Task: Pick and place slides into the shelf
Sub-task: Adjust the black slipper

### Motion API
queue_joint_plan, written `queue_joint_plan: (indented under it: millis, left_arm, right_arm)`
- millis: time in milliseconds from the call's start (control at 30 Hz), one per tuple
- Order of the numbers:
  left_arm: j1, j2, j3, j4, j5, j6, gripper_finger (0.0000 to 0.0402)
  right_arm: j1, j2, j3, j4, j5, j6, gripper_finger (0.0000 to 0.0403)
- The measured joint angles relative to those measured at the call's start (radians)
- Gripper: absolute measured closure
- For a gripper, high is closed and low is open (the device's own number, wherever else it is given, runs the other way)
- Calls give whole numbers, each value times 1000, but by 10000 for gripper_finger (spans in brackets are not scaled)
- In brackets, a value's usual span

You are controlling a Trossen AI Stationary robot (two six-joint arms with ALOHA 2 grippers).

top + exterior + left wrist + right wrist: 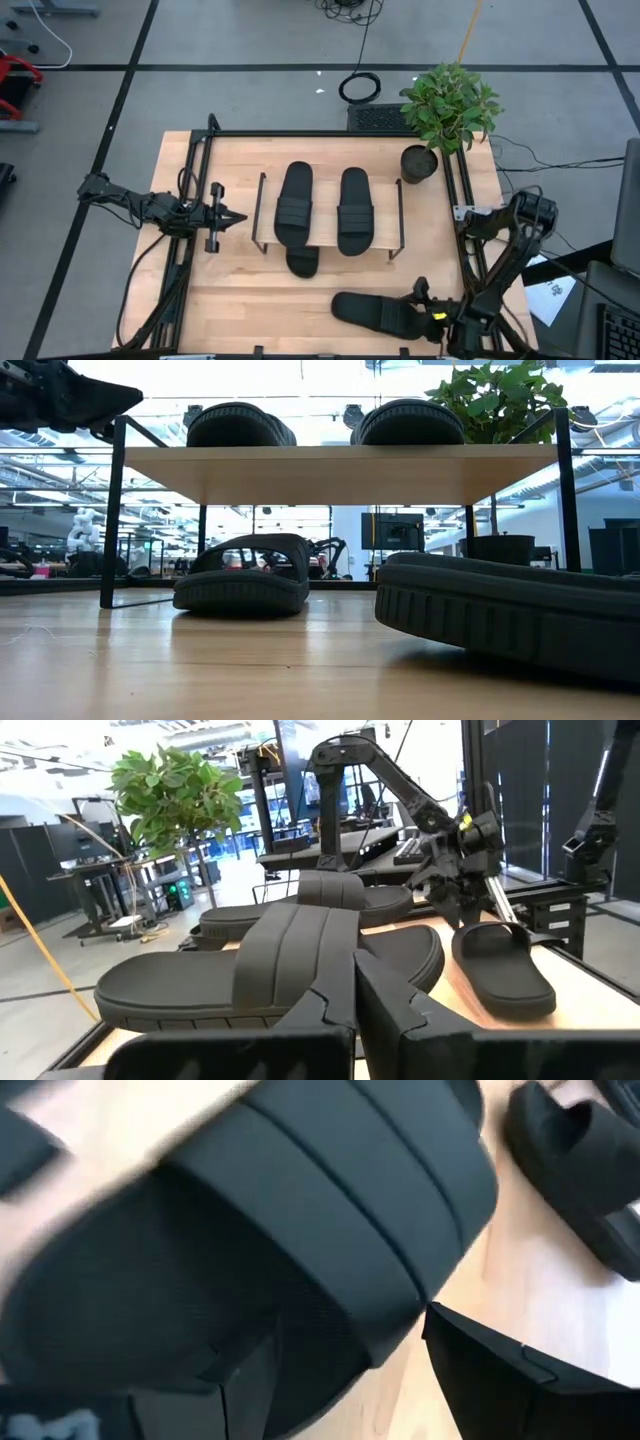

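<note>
The low light-wood shelf with thin black wire sides [328,247] is carrying two black rubbery slides [294,205] side by side; a third [302,262] is lying beneath. Behind, a potted green plant [448,105] is standing. The right gripper [425,305] is straddling the fourth slide's [375,313] strap, jaws parted. The left gripper [238,216], fingers closed and empty, is hovering beside the shelf.

Left gripper [238,216] apparently closed, idle; right gripper [418,305] low, spread.

Slide under shelf [302,260]: we are seeing only its tip, the plank hiding the rest.
Slide at right gripper [250,1250]: blurring, edges cropping it.
Right gripper [425,310]: we are making out its finger gap.
</note>
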Motion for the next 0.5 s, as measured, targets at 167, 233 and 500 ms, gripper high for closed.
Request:
queue_joint_plan:
  millis: [167,233,500]
  left_arm:
    - [0,0,0,-12,0,-4,389]
    - [0,0,0,-18,0,-8,387]
    - [0,0,0,-35,0,-22,400]
  right_arm:
    - [-3,98,0,68,177,-49,167]
    - [-1,118,6,84,226,-73,167]
    - [-2,126,39,102,311,-109,167]
